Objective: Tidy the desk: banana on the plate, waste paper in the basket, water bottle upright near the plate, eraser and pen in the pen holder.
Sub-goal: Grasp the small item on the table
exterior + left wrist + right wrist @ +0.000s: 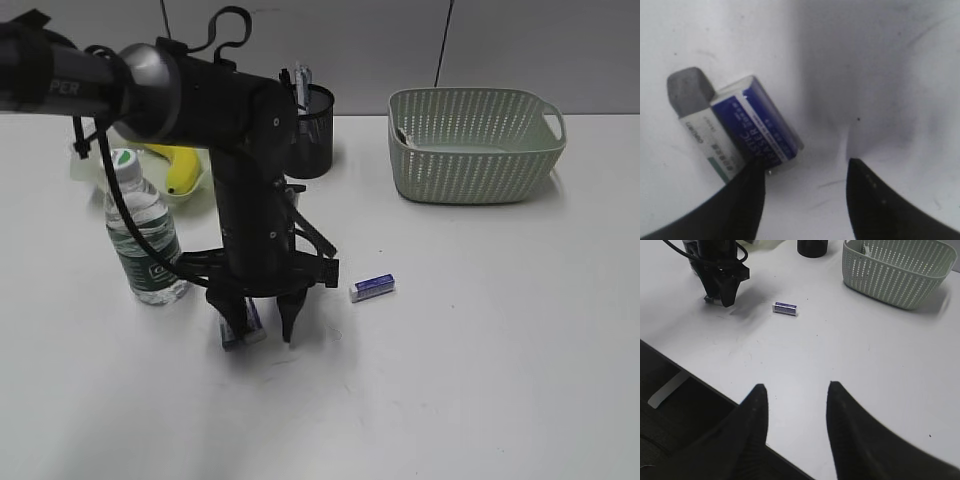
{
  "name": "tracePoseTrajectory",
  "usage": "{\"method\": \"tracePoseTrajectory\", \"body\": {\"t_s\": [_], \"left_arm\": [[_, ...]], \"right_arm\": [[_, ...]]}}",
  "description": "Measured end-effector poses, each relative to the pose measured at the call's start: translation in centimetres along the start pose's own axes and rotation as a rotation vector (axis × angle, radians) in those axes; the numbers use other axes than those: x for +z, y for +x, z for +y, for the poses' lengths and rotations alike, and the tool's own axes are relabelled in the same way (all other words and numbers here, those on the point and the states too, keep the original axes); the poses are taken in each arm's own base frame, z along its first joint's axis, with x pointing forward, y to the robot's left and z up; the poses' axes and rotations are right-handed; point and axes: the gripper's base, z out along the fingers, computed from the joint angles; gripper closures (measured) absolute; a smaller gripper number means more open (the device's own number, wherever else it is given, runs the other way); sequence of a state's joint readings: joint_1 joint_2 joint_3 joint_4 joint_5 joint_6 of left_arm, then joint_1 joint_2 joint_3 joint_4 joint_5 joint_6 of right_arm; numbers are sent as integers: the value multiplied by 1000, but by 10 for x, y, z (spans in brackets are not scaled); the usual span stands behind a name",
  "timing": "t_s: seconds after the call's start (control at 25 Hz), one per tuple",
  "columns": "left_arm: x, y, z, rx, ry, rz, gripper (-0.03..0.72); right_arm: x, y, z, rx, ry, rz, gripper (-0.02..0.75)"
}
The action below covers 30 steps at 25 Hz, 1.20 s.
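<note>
1. Water bottle (143, 245): upright on the desk (480, 360) at the far left of the exterior view, white cap with green top uppermost, dark label around the lower body. Just in front of the plate (92, 172).
2. Plate: pale green, largely hidden behind the left arm and bottle. The banana (180, 168) lies in it, yellow, one end showing beside the arm.
3. Left gripper (263, 325): pointing straight down at the desk, tips at or just above the surface, right of the bottle. Jaws spread apart with bare tabletop between them; nothing grasped.
4. Blue-sleeved eraser (758, 123): flat on the desk at the left fingertip (752, 186). In the left wrist view it sits outside the gap, its lower corner touching or very nearly touching that finger. A second eraser with a white sleeve and grey end (697, 112) lies against its far side.
5. Pen holder (312, 130): black mesh cup at the back of the desk, behind the left arm, with pens standing in it.
6. Another blue-and-white eraser (372, 287): alone on open desk, right of the left gripper, well apart from it.
7. Basket (475, 145): sage green, back right of the desk. A pale scrap shows inside at its left wall; cannot tell for certain whether it is the waste paper.
8. Right gripper (796, 405): over the near desk edge, jaws released, empty.
</note>
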State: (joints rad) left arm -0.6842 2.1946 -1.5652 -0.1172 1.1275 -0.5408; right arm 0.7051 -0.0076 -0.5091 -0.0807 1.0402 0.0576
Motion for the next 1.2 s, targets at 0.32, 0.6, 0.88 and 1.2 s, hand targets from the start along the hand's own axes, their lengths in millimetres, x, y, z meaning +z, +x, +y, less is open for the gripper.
{"method": "tracePoseTrajectory", "body": {"t_s": [0.32, 0.6, 0.88, 1.2], "left_arm": [[0, -1, -18, 90, 148, -28, 293], [1, 2, -17, 148, 85, -27, 293], [2, 6, -7, 72, -19, 27, 293], [1, 5, -7, 73, -27, 11, 293]], "right_arm": [[0, 0, 0, 0, 0, 0, 416], [0, 0, 0, 0, 0, 0, 416], [0, 0, 0, 0, 0, 0, 416], [0, 0, 0, 0, 0, 0, 416]]}}
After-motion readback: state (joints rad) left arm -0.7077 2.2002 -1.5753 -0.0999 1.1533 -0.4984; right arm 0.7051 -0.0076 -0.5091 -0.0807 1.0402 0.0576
